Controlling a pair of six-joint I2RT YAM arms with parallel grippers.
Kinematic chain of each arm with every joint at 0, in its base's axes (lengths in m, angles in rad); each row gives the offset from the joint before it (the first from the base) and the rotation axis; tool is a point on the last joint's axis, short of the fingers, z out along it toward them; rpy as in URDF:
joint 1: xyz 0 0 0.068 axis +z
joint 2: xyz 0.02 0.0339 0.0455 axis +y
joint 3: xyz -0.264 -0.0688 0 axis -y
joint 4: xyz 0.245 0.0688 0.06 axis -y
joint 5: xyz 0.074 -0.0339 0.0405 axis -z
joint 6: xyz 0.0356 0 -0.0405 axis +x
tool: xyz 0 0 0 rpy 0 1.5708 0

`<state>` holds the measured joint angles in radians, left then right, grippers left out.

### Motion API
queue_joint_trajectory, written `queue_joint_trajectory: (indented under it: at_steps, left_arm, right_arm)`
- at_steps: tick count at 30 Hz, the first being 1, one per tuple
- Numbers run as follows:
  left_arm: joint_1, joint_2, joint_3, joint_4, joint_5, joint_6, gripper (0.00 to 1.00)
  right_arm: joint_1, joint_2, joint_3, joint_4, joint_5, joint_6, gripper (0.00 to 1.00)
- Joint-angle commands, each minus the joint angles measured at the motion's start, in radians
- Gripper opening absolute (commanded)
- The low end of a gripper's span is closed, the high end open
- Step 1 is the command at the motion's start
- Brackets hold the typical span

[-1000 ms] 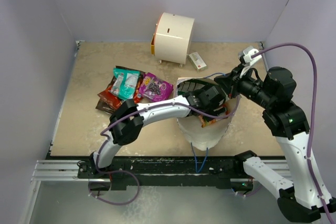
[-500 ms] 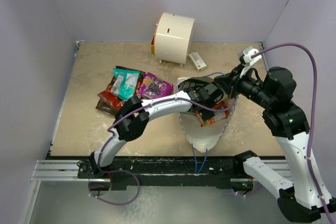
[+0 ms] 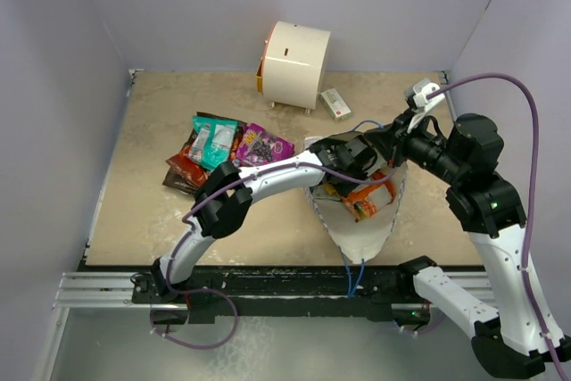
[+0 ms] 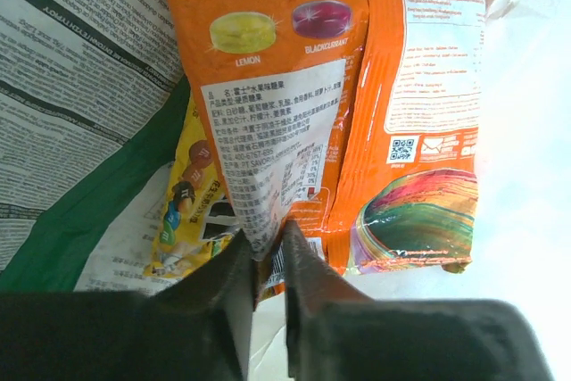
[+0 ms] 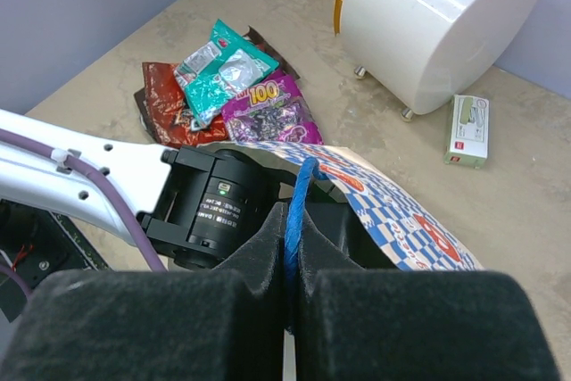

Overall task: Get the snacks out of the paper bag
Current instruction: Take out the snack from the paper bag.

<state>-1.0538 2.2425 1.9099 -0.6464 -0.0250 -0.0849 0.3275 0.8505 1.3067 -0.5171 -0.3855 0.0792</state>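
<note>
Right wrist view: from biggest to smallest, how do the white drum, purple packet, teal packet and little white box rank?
1. white drum
2. purple packet and teal packet, about alike, not ranked
3. little white box

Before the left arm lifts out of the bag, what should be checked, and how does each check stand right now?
1. The left gripper closed on the orange packet at its lower edge: ok.
2. Bite deep enough to survive the lift: cannot tell, only the edge is pinched.
3. Neighbouring yellow packet left out of the pinch: cannot tell.
4. The right gripper shut on the blue handle, holding the paper bag up: ok.
5. Bag mouth open wide enough for the exit: ok.
</note>
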Motion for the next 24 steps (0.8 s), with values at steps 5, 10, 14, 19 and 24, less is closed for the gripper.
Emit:
queue_joint_trajectory:
  at_steps: [5,10,14,19,24]
  left_arm:
    - [-0.004,-0.051,0.066,-0.040,0.037,-0.072,0.00]
    - [-0.006,-0.105,0.053,-0.083,0.052,-0.076,0.00]
    - [-0.006,-0.166,0.011,-0.097,0.079,-0.072,0.00]
    - [-0.018,-0.230,-0.001,-0.121,0.094,-0.089,0.00]
    - [-0.071,-0.276,-0.010,-0.173,0.074,-0.094,0.00]
  right_arm:
    - [0.005,-0.011,0.037,0.051,0.000,-0.008,0.00]
    - [0.005,-0.019,0.037,0.051,0.070,-0.009,0.00]
    - [0.005,-0.025,0.040,0.057,0.122,-0.008,0.00]
    - [0.005,-0.033,0.042,0.068,0.191,-0.005,0.00]
    - [0.005,-0.042,0.040,0.084,0.230,-0.007,0.00]
